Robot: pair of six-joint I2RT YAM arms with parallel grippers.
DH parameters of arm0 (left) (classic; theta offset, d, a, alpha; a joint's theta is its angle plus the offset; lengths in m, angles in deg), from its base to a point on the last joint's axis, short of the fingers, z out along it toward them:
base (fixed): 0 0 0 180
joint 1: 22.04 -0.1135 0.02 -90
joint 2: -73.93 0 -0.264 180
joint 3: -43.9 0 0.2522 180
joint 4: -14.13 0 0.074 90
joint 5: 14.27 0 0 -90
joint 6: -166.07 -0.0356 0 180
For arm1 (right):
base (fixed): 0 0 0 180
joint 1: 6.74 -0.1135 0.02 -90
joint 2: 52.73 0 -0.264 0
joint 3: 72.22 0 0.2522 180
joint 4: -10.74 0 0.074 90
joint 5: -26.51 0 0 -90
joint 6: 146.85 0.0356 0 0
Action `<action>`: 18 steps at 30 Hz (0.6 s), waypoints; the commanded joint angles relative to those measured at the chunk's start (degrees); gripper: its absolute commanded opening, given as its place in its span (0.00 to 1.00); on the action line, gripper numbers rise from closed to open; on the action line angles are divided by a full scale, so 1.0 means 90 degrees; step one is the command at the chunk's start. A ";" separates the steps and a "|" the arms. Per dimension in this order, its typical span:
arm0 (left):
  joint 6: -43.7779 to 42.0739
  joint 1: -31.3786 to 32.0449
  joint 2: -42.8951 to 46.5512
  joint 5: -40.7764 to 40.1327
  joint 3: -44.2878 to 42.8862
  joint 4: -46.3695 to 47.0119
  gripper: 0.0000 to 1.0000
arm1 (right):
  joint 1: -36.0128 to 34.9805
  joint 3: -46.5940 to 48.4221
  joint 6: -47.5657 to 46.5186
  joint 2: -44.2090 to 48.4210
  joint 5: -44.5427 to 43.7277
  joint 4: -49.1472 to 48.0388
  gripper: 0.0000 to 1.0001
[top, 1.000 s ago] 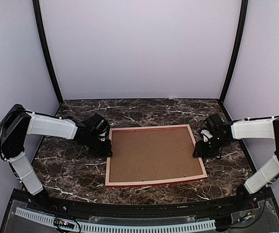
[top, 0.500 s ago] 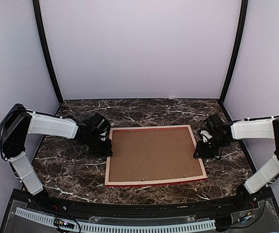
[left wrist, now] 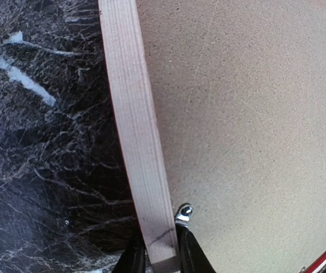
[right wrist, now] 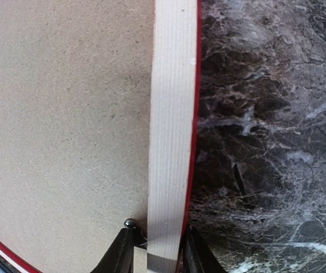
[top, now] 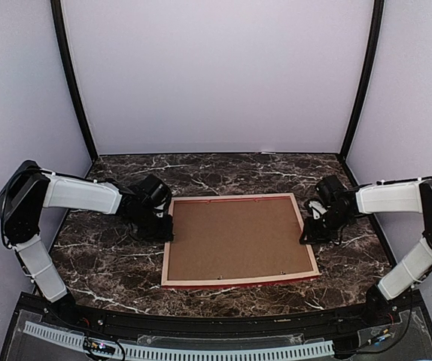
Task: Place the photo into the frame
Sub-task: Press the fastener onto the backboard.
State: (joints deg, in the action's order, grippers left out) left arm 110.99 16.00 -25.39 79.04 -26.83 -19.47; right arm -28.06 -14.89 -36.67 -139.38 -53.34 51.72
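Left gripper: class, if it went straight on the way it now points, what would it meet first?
The frame: the left gripper has its fingers astride the pale wood side rail, so that rail comes first. Below it lies the marble table, though depth is hard to judge.

The frame (top: 167, 248) shows pale, finely grained wood on its upturned back rails, with a thin red edge along its near and far sides; the backing board (top: 238, 237) inside it is plain tan-brown, faintly speckled; a small metal tab (left wrist: 183, 213) at the board's left edge is silvery; the surface (top: 223, 169) is dark brown-black marble veined in white; the left arm (top: 77, 195) and right arm (top: 385, 199) have white shells and black joints; their jaws are black; the walls (top: 216, 75) are pale lilac; the corner posts (top: 71, 83) are black.
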 commanded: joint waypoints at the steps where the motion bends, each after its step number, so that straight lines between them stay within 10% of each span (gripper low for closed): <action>1: -0.0365 0.0024 -0.0118 -0.0158 0.0066 -0.0407 0.16 | 0.0007 0.0032 -0.0163 -0.0350 -0.0167 0.0067 0.26; 13: -0.0393 0.0017 -0.0140 -0.0209 0.0079 -0.0403 0.16 | 0.0090 0.0422 -0.0405 -0.0516 0.0161 0.0069 0.22; 18: -0.0373 0.0021 -0.0104 -0.0224 0.0045 -0.0406 0.22 | 0.0136 0.0481 -0.0381 -0.0493 0.0391 0.0072 0.38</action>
State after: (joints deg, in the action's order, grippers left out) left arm 110.95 16.00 -25.37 77.75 -26.94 -19.51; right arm -27.19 -11.35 -39.66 -142.44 -51.06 54.08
